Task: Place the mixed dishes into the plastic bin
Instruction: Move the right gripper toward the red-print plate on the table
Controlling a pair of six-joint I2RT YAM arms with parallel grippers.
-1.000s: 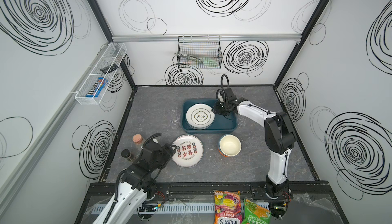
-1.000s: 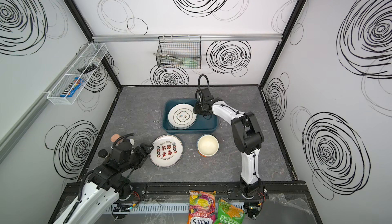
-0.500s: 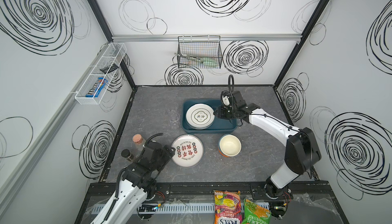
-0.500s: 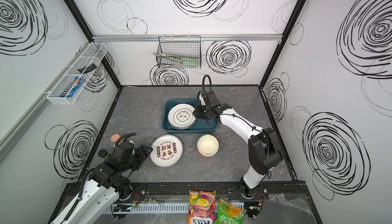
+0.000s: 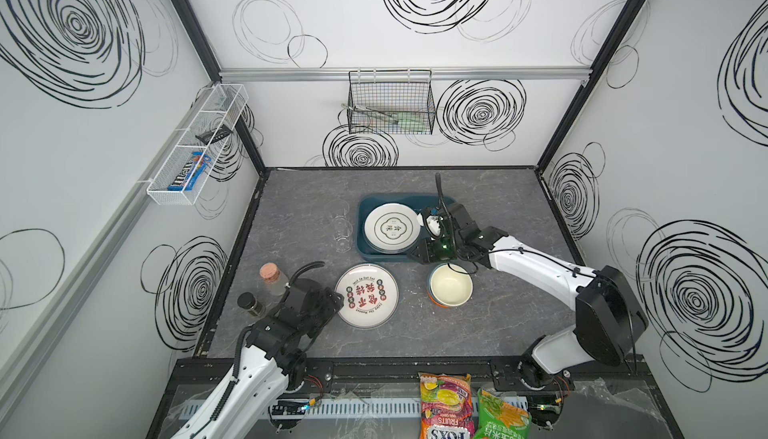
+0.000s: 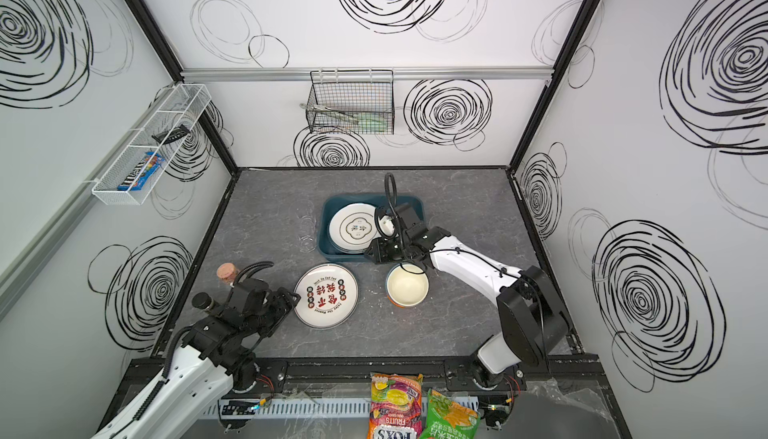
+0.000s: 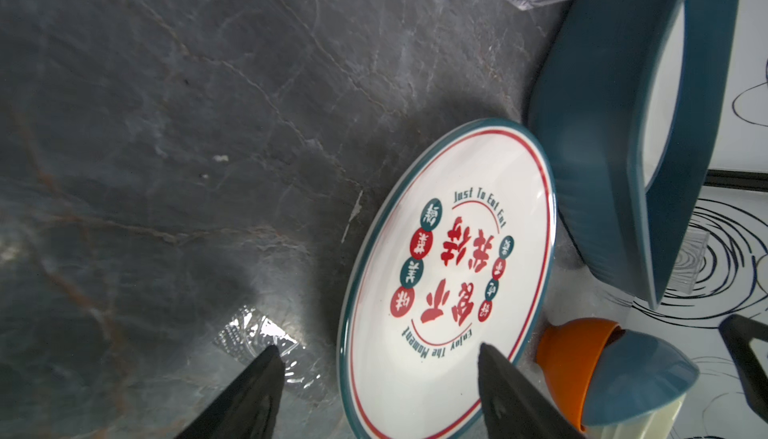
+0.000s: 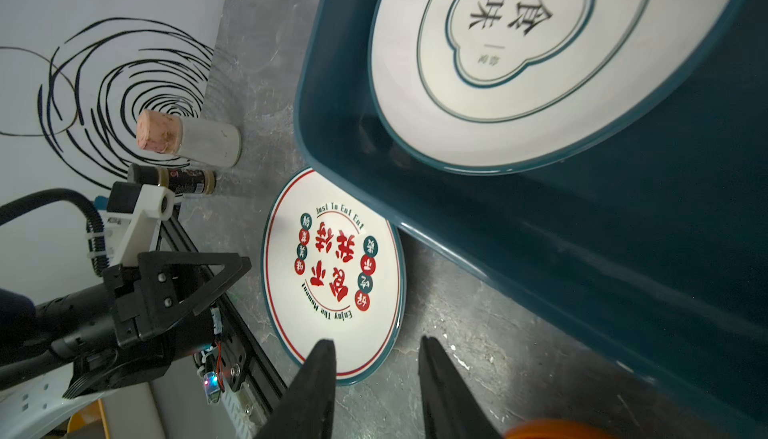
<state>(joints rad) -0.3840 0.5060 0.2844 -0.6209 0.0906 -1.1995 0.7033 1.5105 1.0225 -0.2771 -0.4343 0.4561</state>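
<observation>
top views. teal plastic bin (image 5: 361,233) stands mid-table toward the back wall on the grey marbled table (image 5: 519,208). a white plate with black characters (image 5: 392,228) lies flat in the bin's left part. clear glass tumblers (image 5: 341,225) stand outside, just beside the bin's left wall. plate with red characters (image 5: 366,295) lies flat on the table just in front of the bin. to its right is the bowl stack (image 5: 451,285), cream bowl uppermost. cork-stoppered jar (image 5: 272,277) and dark-lidded jar (image 5: 250,304) stand near the table's left edge. left gripper (image 5: 336,297) is at the red-character plate's left rim; whether it touches, cannot tell. right gripper (image 5: 415,255) hangs over the bin's front wall, just behind the bowl stack. both top views agree.

left wrist. fingers (image 7: 257,383) spread wide and released: one shows over bare table, the other over the red-character plate's rim. nothing is clamped. the bin wall is beyond the plate. the orange and blue bowl undersides are beside it.

right wrist. fingers (image 8: 316,374) partly apart, with only table and plate rim seen in the gap; no object held. the black-character plate rests inside the bin. the red-character plate is outside, on the table, with the two jars beyond it by the wall.
</observation>
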